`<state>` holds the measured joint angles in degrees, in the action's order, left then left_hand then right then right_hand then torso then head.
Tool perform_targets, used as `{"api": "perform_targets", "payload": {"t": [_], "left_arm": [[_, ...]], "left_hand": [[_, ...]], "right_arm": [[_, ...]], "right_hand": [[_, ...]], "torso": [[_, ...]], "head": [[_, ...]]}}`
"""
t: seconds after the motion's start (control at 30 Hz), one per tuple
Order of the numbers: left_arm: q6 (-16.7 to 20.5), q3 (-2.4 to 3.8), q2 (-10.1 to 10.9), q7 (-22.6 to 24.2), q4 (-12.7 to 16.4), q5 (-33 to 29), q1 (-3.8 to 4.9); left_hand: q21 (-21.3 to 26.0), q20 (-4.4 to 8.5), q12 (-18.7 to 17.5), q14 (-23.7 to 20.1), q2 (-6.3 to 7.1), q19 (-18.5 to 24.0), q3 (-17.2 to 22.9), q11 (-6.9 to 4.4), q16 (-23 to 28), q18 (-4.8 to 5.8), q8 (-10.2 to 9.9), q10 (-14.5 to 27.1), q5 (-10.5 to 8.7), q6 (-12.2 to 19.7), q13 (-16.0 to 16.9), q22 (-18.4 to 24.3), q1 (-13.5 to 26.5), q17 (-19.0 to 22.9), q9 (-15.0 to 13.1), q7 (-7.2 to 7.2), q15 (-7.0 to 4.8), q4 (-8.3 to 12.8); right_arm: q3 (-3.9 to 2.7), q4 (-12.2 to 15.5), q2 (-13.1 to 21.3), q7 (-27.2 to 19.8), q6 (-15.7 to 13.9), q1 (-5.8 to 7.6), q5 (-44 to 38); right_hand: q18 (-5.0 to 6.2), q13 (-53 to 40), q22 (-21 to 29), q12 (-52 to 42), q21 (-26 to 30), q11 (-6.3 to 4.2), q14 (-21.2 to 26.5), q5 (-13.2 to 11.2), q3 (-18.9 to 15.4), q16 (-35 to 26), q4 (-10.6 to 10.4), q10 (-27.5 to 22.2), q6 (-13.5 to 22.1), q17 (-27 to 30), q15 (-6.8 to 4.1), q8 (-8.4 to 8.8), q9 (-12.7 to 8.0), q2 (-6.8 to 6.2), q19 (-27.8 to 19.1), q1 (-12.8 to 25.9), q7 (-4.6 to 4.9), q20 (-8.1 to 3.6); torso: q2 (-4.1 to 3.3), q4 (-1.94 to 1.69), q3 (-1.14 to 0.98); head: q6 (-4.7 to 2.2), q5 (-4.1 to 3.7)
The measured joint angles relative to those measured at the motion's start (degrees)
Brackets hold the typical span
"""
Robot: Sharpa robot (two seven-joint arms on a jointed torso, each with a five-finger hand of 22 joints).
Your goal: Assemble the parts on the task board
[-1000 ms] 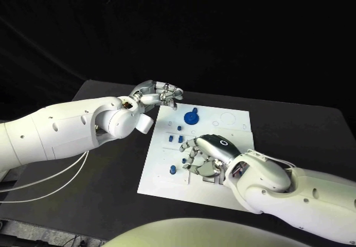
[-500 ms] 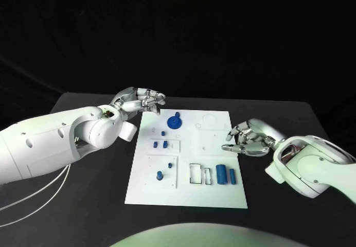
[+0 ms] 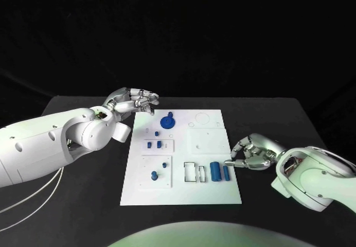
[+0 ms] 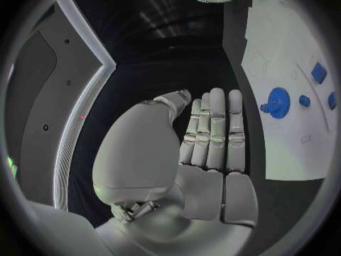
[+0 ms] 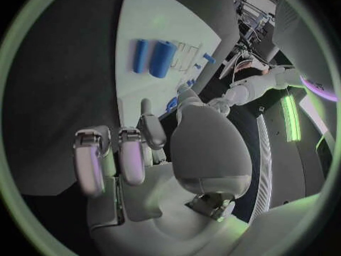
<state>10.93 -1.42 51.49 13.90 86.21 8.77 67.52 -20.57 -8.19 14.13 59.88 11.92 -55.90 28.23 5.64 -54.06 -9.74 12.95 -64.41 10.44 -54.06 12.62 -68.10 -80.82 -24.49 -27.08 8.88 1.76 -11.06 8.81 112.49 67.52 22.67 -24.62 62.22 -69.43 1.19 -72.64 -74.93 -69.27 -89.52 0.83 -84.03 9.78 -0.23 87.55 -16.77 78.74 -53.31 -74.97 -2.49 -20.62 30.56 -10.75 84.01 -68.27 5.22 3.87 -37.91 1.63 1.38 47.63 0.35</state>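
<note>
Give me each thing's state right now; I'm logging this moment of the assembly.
Left hand: open, fingers apart, off the board's far left corner, holding nothing.
Right hand: fingers curled in, beside the board's right edge, nothing visibly held.
Blue gear: flat on the task board.
Two blue cylinders: lying side by side.

The task board (image 3: 208, 180) lies in the middle of the desk (image 3: 297, 118). A gear (image 3: 168, 122) stands near its far left corner, two cylinders (image 3: 220, 172) lie side by side near its right edge, and small pegs (image 3: 158, 144) sit between.
</note>
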Motion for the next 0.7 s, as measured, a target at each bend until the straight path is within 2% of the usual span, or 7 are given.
{"api": "perform_targets", "payload": {"t": [0.07, 0.47, 0.7], "left_arm": [[0.0, -0.01, 0.1, 0.0, 0.0, 0.0, 0.00], [-0.1, -0.03, 0.4, 0.0, 0.1, 0.0, -0.03], [-0.1, -0.04, 0.5, -0.1, 0.2, 0.0, -0.03]], "left_hand": [[0.0, 0.00, 0.0, 0.0, 0.00, 0.0, 0.0, 0.00, 0.0, 0.00, 0.0, 0.0, 0.00, 0.0, 0.0, 0.0, 0.0, 0.0, 0.0, 0.00, 0.00, 0.0], [0.0, 0.00, 0.0, 0.0, 0.00, 0.0, 0.0, 0.00, 0.0, 0.00, 0.0, 0.0, 0.00, 0.0, 0.0, 0.0, 0.0, 0.0, 0.0, 0.00, 0.00, 0.0], [0.0, 0.00, 0.0, 0.0, 0.00, 0.0, 0.0, 0.00, 0.0, 0.00, 0.0, 0.0, 0.00, 0.0, 0.0, 0.0, 0.0, 0.0, 0.0, 0.00, 0.00, 0.0]], "right_arm": [[0.03, 0.2, -0.6, 1.0, 0.1, -0.58, -1.2], [0.06, 0.0, -4.0, 3.8, 0.1, -2.87, -6.3], [0.07, -0.8, -5.7, 4.5, 0.1, -3.57, -7.9]], "right_hand": [[-0.82, -0.3, 0.0, -0.4, -0.1, -0.09, 0.0, 0.1, 0.0, 0.0, 0.0, 0.1, -0.1, 0.0, 0.00, 0.00, 0.0, -0.04, 0.0, 0.0, -0.10, 0.00], [-0.82, -2.2, 0.0, -2.6, -0.2, -0.13, 0.0, 0.7, -0.3, 0.4, 0.0, 1.1, -0.4, 0.0, 0.00, -0.23, 0.1, 0.36, 0.0, -0.4, -0.17, 0.01], [-0.82, -2.3, 0.0, -3.4, -0.2, -0.26, 0.0, 0.9, -0.3, 0.6, 0.0, 1.6, -0.7, 0.0, 0.00, -0.44, 0.1, 0.60, -0.1, -0.6, -0.25, -0.11]], "torso": [[0.00, -0.01, 0.04], [-0.03, 0.01, 0.04], [-0.06, 0.05, 0.01]], "head": [[-0.01, -0.05], [0.17, 0.03], [0.22, 0.21]]}}
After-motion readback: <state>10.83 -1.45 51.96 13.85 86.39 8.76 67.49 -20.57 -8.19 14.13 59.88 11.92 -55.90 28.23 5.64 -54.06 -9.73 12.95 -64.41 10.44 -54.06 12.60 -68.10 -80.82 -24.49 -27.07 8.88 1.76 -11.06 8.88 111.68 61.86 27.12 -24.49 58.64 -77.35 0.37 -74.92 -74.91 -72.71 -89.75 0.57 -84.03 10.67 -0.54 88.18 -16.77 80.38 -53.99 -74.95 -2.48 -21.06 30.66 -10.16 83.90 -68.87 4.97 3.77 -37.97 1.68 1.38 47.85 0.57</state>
